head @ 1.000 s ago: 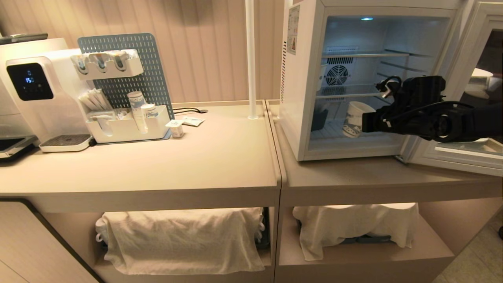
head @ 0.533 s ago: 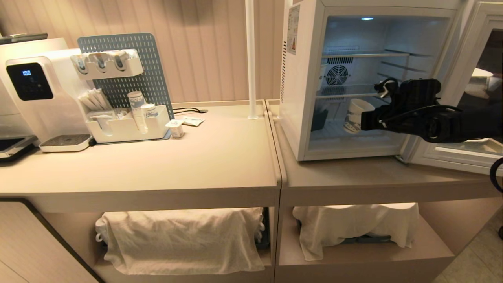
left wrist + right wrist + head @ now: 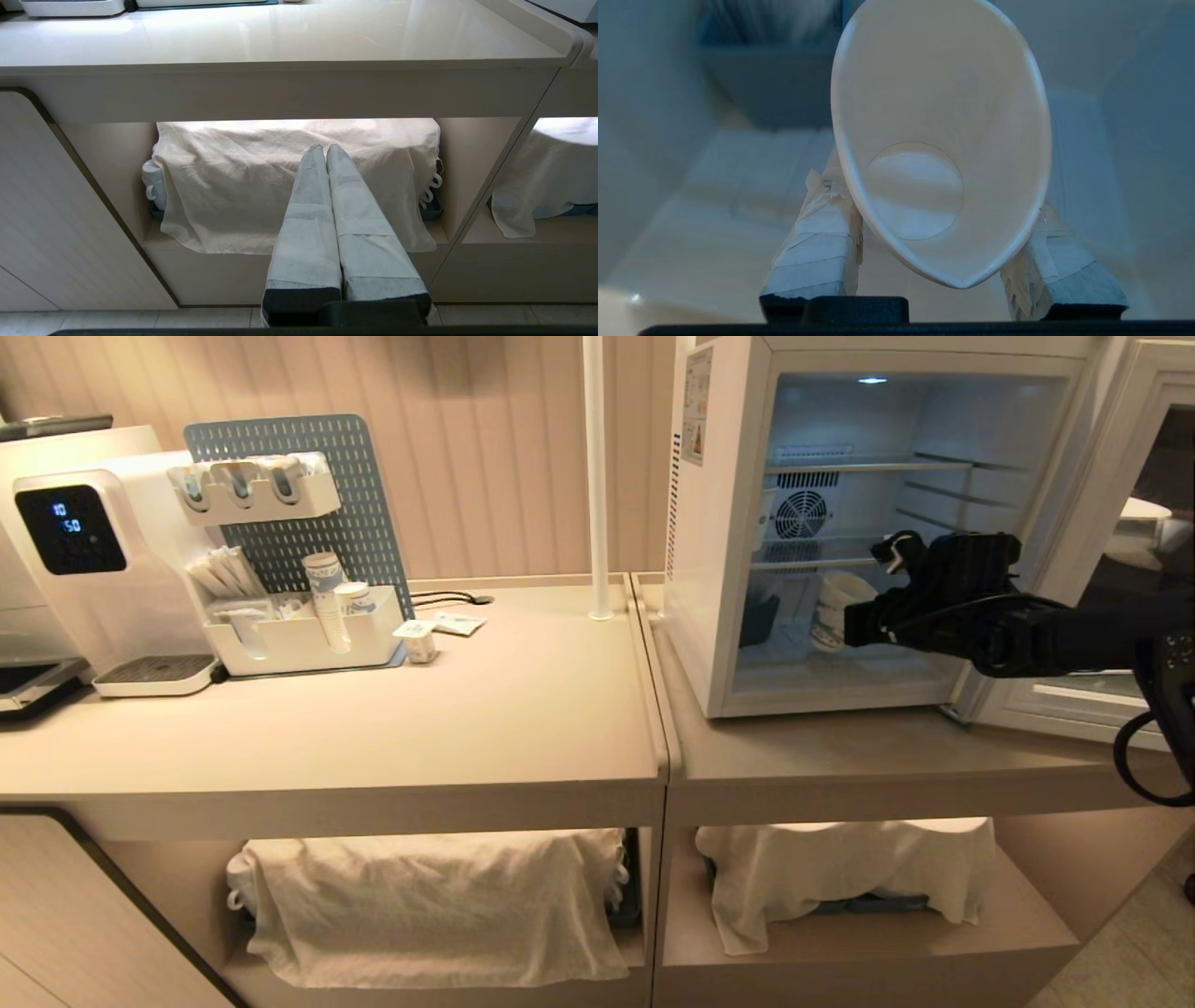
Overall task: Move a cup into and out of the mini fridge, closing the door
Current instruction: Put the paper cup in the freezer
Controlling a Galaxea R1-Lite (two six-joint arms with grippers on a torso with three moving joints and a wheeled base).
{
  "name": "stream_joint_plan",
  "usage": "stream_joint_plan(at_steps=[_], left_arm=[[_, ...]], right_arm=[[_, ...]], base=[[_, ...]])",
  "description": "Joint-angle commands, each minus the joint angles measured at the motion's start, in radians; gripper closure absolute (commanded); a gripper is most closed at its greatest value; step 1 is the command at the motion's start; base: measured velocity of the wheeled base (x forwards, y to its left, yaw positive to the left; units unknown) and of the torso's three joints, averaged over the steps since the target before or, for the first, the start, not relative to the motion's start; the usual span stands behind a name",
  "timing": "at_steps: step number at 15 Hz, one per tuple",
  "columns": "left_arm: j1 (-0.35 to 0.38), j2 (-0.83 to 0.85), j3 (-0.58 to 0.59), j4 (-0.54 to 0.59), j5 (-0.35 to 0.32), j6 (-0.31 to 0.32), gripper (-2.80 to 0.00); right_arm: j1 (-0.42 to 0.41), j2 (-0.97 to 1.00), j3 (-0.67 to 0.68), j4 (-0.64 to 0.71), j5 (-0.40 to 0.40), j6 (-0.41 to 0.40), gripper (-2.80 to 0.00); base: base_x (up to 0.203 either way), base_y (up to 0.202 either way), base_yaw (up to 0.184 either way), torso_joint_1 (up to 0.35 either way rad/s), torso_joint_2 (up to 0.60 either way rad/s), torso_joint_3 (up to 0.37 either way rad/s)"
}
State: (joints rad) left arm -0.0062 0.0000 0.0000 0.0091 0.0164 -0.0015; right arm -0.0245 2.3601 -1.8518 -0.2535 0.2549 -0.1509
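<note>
The mini fridge (image 3: 714, 616) stands on the right counter with its door (image 3: 1111, 485) swung wide open to the right. My right gripper (image 3: 845, 621) reaches into the lower compartment and is shut on the cup (image 3: 834, 611), white with a blue print. In the right wrist view the cup (image 3: 943, 116) is squeezed into a pointed oval between the taped fingers (image 3: 817, 242), its inside empty, just above the fridge floor. My left gripper (image 3: 325, 148) is parked low in front of the counter, shut with nothing in it.
A small dark bin (image 3: 758, 619) sits inside the fridge left of the cup. On the left counter are a water dispenser (image 3: 84, 551), an organiser with stacked cups (image 3: 327, 597), a small tub (image 3: 417, 639) and a white pole (image 3: 595, 476). Cloth-covered items (image 3: 429, 896) fill the lower shelves.
My right arm has pushed the held cup further left and deeper into the fridge's lower compartment. The left arm has not moved.
</note>
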Motion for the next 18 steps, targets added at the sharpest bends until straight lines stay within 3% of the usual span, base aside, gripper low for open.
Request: stream_joint_plan(at_steps=[1,8,9,18], left_arm=[[0.0,0.0,0.002,0.0,0.0,0.0,0.0],[0.0,0.002,0.002,0.0,0.0,0.0,0.0],[0.0,0.002,0.002,0.0,0.0,0.0,0.0],[0.0,0.001,0.002,0.0,0.0,0.0,0.0]], right_arm=[[0.002,0.054,-0.063,0.004,0.002,0.004,0.0],[0.008,0.087,-0.072,0.016,0.007,0.007,0.0],[0.008,0.086,-0.072,0.012,0.007,0.006,-2.8],[0.008,0.067,-0.071,0.014,0.012,-0.008,-2.8]], base=[[0.0,0.0,0.0,0.0,0.0,0.0],[0.0,0.0,0.0,0.0,0.0,0.0],[0.0,0.0,0.0,0.0,0.0,0.0],[0.0,0.0,0.0,0.0,0.0,0.0]])
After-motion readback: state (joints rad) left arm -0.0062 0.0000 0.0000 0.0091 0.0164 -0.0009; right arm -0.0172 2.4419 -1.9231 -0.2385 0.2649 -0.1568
